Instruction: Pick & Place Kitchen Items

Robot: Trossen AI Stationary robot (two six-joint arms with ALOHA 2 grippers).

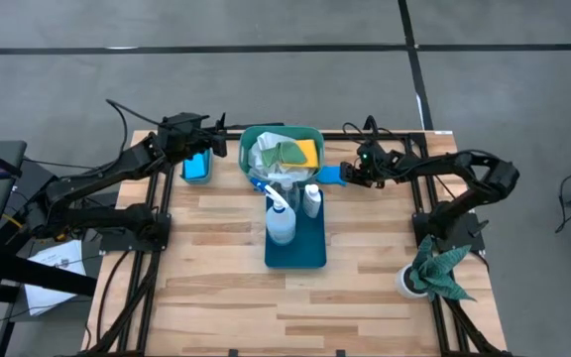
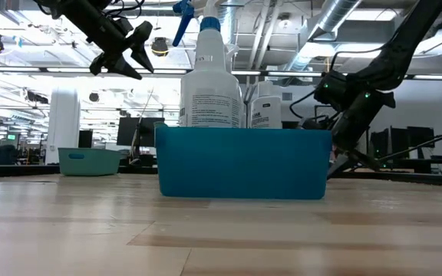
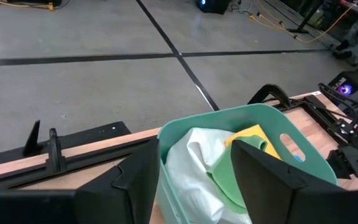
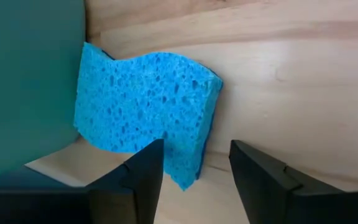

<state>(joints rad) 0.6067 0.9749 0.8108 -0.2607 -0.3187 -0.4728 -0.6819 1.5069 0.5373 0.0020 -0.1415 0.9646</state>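
The right gripper has its fingers parted around the near edge of a blue sponge, which stands bent on the wooden table against the green basket. The left gripper hovers open-fingered to the left of that basket, with the yellow cloth beyond its fingertips
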